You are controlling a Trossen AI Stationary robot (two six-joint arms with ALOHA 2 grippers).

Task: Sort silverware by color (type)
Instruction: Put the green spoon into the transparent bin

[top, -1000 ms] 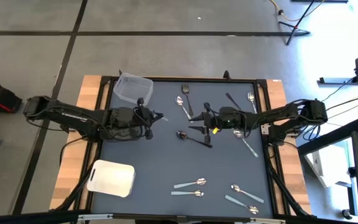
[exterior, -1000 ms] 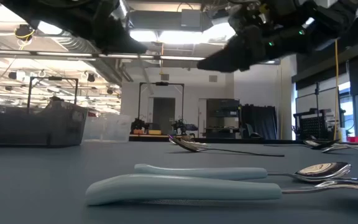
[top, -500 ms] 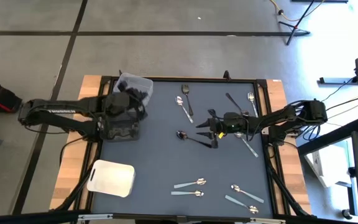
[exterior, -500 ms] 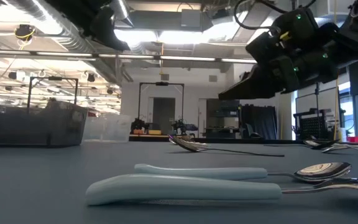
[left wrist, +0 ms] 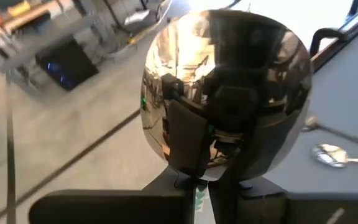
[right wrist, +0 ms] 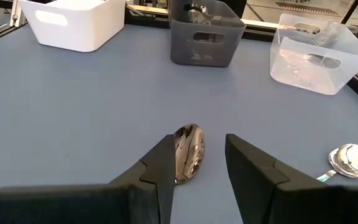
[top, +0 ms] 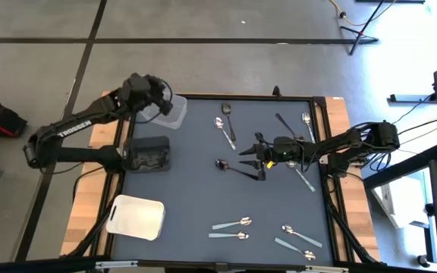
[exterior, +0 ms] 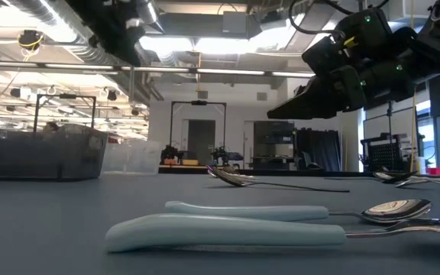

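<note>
My left gripper [top: 158, 95] is raised over the table's far-left corner, above the clear tub [top: 173, 114], and is shut on a shiny silver spoon [left wrist: 229, 93]. My right gripper [top: 253, 156] hangs open mid-table, well above the surface in the low view [exterior: 281, 111]. In its wrist view its fingers stand on either side of a dark spoon's bowl [right wrist: 188, 152] without touching it. That dark spoon [top: 232, 167] lies flat on the mat. Other spoons lie scattered: far middle [top: 224, 129], right [top: 300, 174] and near [top: 234, 224]. My left gripper [left wrist: 207, 186] pinches the silver spoon between its two fingers at the neck just below the bowl [left wrist: 207, 174]. The bowl [left wrist: 229, 74] stands out past the fingertips, close to the wrist camera. The spoon is lifted clear of the table.
A dark grey bin [top: 149, 154] stands at the left edge and a white tray [top: 135, 216] at the near-left. The clear tub [right wrist: 312, 53] looks empty. Light-blue-handled spoons [exterior: 228, 221] lie near the front edge. Bare mat lies in the table's middle.
My left arm has swung from the middle-left of the table toward the far-left corner and risen, ending over the clear tub and uncovering the dark grey bin. My right gripper has shifted slightly toward the right edge and has stayed open above the dark spoon.
</note>
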